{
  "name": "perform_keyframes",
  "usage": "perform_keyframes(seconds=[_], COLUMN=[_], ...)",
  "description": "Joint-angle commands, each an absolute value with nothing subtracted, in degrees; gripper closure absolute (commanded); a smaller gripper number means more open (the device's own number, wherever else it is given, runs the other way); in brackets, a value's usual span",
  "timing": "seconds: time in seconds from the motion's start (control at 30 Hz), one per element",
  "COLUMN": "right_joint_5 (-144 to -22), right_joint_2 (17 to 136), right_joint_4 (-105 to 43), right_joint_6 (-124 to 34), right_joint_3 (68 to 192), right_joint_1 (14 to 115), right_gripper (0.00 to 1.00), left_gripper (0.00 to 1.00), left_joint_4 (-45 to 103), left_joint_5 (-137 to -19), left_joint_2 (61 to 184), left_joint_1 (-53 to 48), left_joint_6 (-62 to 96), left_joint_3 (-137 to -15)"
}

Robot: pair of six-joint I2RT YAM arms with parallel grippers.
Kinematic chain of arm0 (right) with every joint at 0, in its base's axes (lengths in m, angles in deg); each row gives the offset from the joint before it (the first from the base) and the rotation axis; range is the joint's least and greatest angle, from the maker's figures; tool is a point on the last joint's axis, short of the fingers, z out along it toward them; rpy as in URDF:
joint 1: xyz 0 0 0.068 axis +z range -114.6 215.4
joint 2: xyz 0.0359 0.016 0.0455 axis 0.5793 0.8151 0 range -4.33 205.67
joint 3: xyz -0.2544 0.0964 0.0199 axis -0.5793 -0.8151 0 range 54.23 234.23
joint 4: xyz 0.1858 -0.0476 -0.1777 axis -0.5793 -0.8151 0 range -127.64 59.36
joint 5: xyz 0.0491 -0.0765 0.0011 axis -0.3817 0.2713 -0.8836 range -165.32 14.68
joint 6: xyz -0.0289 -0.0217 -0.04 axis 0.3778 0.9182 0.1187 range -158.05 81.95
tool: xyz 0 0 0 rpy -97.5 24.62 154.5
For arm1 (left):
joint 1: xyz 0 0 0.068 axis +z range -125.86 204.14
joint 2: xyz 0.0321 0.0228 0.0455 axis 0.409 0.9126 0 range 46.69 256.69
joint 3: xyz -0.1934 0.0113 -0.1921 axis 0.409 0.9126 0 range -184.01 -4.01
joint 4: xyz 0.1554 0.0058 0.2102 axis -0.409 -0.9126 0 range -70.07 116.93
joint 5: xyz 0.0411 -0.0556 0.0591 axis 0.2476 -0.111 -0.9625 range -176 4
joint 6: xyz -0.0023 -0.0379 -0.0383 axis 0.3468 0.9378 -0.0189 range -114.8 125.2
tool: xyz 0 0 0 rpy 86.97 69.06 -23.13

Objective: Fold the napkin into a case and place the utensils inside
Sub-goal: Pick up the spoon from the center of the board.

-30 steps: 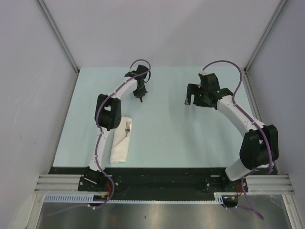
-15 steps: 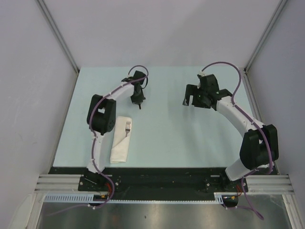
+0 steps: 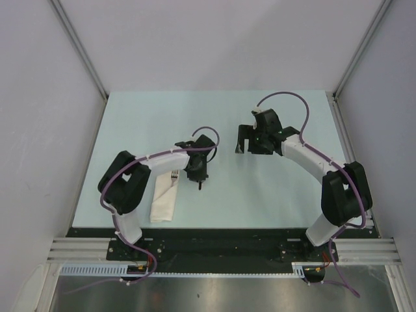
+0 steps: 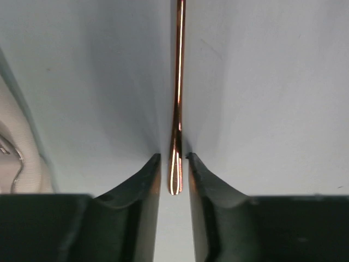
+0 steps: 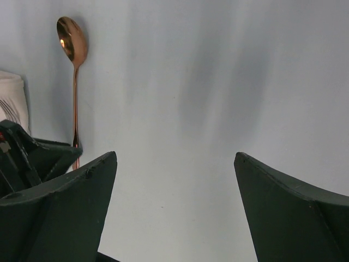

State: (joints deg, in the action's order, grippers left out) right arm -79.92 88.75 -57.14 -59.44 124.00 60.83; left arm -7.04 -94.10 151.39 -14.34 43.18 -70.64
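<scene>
Left wrist: my left gripper sits narrow round the spoon tip, grip unclear; it may slip before the napkin at 9 o'clock. Meanwhile my right gripper gapes empty.

1. Spoon: slim copper handle, shiny copper-orange bowl. The handle end sits between the fingertips of the left gripper, with a thin gap on each side. The bowl points straight ahead of it.
2. Fork: small, silver, lying on the case just left of that gripper.
3. Case: off-white cloth in a narrow layered strip, flat, left of the gripper and clear of the spoon.
</scene>
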Motion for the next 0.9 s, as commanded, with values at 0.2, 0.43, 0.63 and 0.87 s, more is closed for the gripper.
perform_keyframes(seconds=[0.2,0.43,0.63,0.87], right_joint_5=[-80.06,-79.71,-80.94,-85.33], right_joint_2=[88.57,86.72,84.44,86.02], right_joint_4=[-53.49,-53.75,-51.65,-47.17], right_joint_6=[-60.82,-60.56,-60.38,-61.69], right_joint_3=[120.85,119.18,117.07,116.02], right_joint_1=[61.24,60.98,60.71,60.63], right_gripper=[0.05,0.05,0.05,0.09], left_gripper=[0.53,0.64,0.74,1.00], left_joint_4=[-7.96,-8.57,-7.44,-4.10], left_joint_5=[-98.39,-98.39,-99.18,-93.23], left_joint_2=[151.96,160.32,162.35,164.37], left_joint_1=[-13.57,-12.16,-11.90,-11.55], left_joint_6=[33.87,30.60,31.13,29.29], left_joint_3=[-79.14,-86.80,-85.23,-83.29])
